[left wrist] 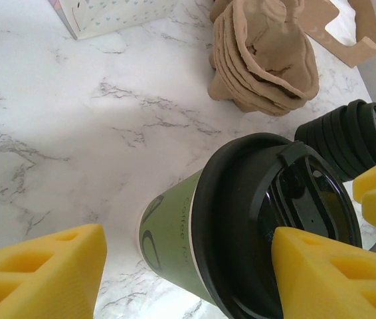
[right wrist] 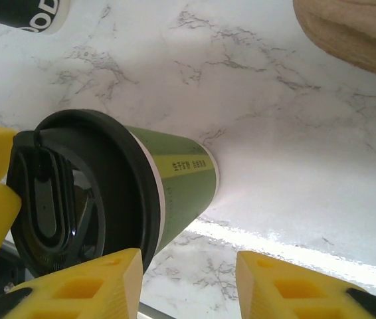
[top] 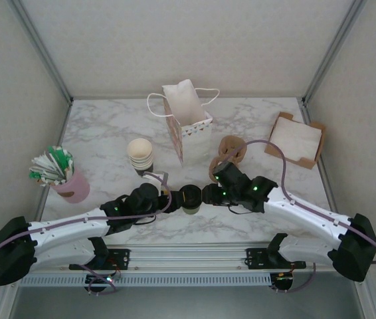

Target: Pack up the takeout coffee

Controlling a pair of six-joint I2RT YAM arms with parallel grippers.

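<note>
A: Olive paper under a black lid: cup upright on the tabletop, near centre, between both arms.

B: Left fingers: wide, one over its lid, one off to the side, no clamp yet. Right fingers: parted, holding nothing, cup just beside one tip.

A: Probably set there within reach of either arm, bag standing open just beyond.

B: White marble with grey veins, glossy, likely slick under a paper base.

A: Pale walls, metal posts at the far corners. Lids stacked close by, so little room for a grasp on that side.
</note>
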